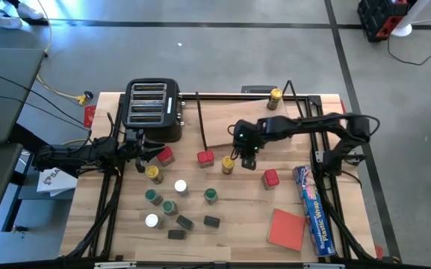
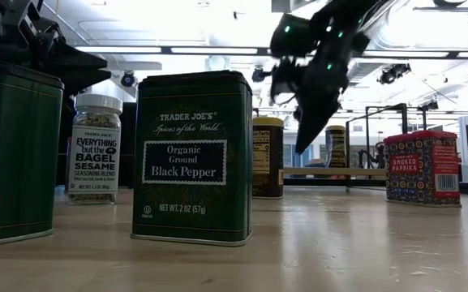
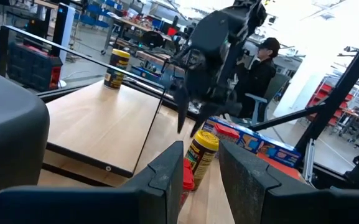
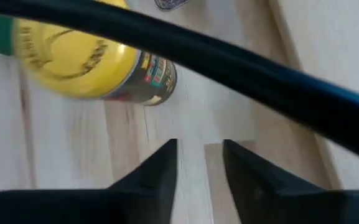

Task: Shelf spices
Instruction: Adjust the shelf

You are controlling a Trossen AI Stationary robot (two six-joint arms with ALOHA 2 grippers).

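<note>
High view, itemised for you from largest to smallest.

Table [image 1: 230, 235]: light wood, carrying everything below.

Shelf [image 1: 222, 119]: black wire frame on a pale base board, at the far side beside the toaster [image 1: 152, 110]. You have one yellow-topped jar [image 1: 275, 97] standing on it near the far right corner; the rest of the board is bare.

Right gripper [image 1: 246, 158]: hangs just in front of the shelf's front edge, directly beside a yellow-capped spice jar [image 1: 228, 164] on the table. Its wrist view shows the fingers [image 4: 160, 168] narrowly parted with nothing between them, the yellow jar lying just ahead.

Left gripper [image 1: 144, 158]: waits near the toaster's front, fingers apart and empty, by a red tin [image 1: 164, 156] and another yellow jar [image 1: 154, 173].

Remaining spices: red tins [image 1: 205, 158], green-topped jars [image 1: 210, 196], white-topped jars [image 1: 180, 187] and small black ones [image 1: 211, 221], scattered across the middle of the table.

Step in hand, by my reading: you are early in the shelving and lining up on the yellow-capped jar. Your next move calls for widening the fingers, straddling the cap squarely, closing, then lifting clear of the board's front edge before setting down.
</note>
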